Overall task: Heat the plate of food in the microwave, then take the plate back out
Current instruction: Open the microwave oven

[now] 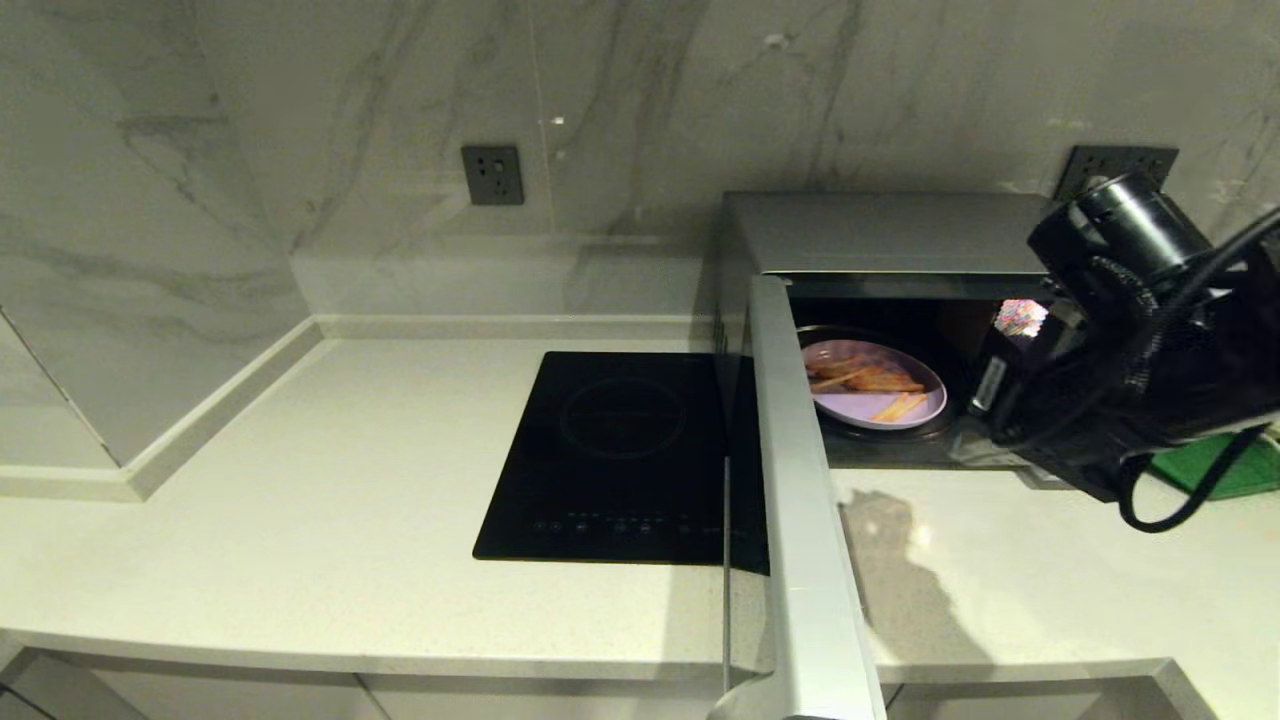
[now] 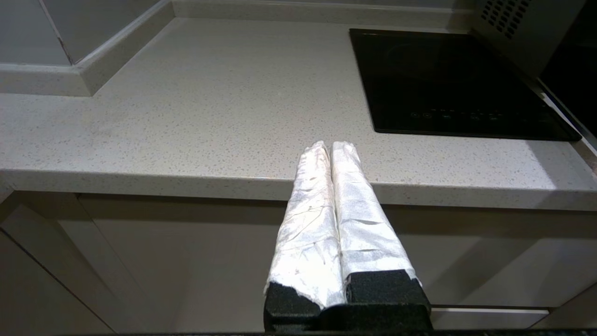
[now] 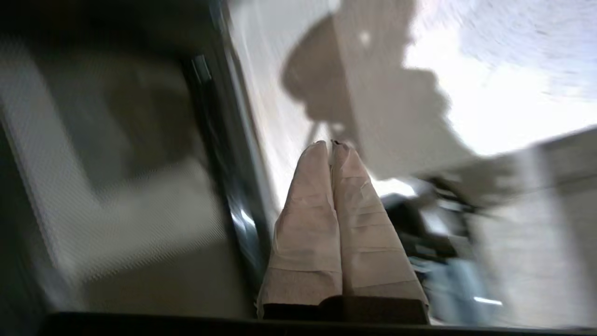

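Observation:
The silver microwave [image 1: 880, 232] stands at the back right of the counter with its door [image 1: 800, 500] swung wide open toward me. Inside, on the turntable, sits the lilac plate [image 1: 850, 410] with a few orange-yellow fries [image 1: 868, 380]. My right arm [image 1: 1130, 340] hangs in front of the oven's right side, hiding the keypad. The right gripper [image 3: 330, 143] is shut with nothing in it, beside the door's dark inner edge [image 3: 219, 177]. My left gripper [image 2: 330, 144] is shut and empty, parked low before the counter's front edge.
A flat black induction hob [image 1: 625, 450] lies left of the open door. A green tray [image 1: 1215, 470] peeks out behind my right arm. The pale counter [image 1: 300, 500] runs left to a wall corner, and a socket [image 1: 492, 175] is on the back wall.

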